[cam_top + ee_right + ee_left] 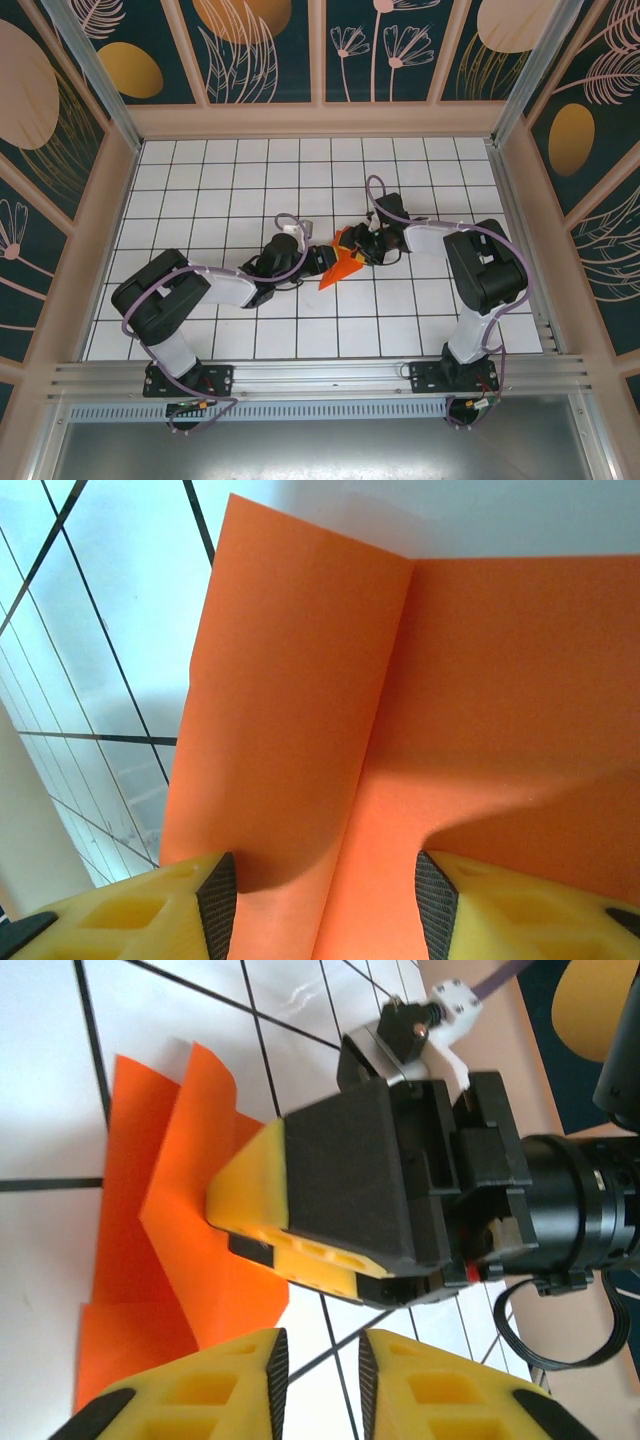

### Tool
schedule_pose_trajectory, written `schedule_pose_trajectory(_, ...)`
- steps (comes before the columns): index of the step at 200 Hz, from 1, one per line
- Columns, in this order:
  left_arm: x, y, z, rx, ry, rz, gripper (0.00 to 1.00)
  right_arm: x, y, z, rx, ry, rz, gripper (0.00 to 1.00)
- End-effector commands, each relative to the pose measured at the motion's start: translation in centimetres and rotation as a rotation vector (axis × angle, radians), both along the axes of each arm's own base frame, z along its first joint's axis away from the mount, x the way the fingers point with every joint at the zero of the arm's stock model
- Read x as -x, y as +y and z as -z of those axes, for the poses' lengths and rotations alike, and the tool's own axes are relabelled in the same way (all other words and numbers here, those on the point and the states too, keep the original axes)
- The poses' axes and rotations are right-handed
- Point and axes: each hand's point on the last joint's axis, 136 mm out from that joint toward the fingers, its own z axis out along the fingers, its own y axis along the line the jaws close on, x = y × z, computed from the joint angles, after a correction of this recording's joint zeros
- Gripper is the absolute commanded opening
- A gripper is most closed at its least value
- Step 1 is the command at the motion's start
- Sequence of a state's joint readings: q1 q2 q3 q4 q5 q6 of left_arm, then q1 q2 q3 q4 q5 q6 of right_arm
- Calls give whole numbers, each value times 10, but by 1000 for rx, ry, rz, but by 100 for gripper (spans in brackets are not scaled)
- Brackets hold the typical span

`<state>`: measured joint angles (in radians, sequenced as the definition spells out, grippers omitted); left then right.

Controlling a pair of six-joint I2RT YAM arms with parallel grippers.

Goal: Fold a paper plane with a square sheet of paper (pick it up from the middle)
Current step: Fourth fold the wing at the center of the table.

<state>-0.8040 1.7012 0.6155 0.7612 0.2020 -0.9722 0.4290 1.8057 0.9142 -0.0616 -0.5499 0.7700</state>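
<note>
While the sheet of paper (pixel 340 268) lies at the middle of the desk (pixel 220 190), it carries early folds only: one crease and raised flaps, no pointed plane yet. My right tool (pixel 325 895) stands apart, straddling the crease. My left tool (pixel 325 1380) is slightly apart at the sheet's edge, clamping nothing. I judge that most folds are left to do.

Paper (pixel 343 262): bright orange-red, plain, no markings.
Table (pixel 230 180): white tiles, thin black grid lines.
Left gripper (pixel 320 1360): yellow fingers (pixel 200 1395), black pads (pixel 277 1380).
Right gripper (pixel 325 900): the same yellow and black.
Left arm (pixel 190 290) and right arm (pixel 485 265): black with white sections.
Cables (pixel 372 186): purple.
Walls (pixel 400 50): dark teal, with peach and gold leaves and pale outlined flowers.
Wall frame (pixel 320 120): pinkish beige.
</note>
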Motion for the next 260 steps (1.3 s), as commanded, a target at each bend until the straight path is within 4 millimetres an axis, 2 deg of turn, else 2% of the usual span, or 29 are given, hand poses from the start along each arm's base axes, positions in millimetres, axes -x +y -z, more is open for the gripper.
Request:
schedule_pose_trajectory(1, 7, -14, 7, -18, 4, 68, 25, 24, -37, 60, 218, 154, 77, 55)
schedule_pose_trajectory(39, 10, -23, 23, -33, 53, 109, 22, 25, -40, 63, 238, 171, 85, 55)
schedule_pose_trajectory(81, 5, -15, 37, -106, 74, 65, 21, 27, -44, 66, 262, 180, 89, 55)
schedule_pose_trajectory(148, -4, -2, 44, -178, 63, -3, 20, 33, -54, 77, 318, 205, 89, 54)
schedule_pose_trajectory(260, -11, 0, 48, -213, 61, -30, 19, 40, -70, 89, 400, 228, 122, 44)
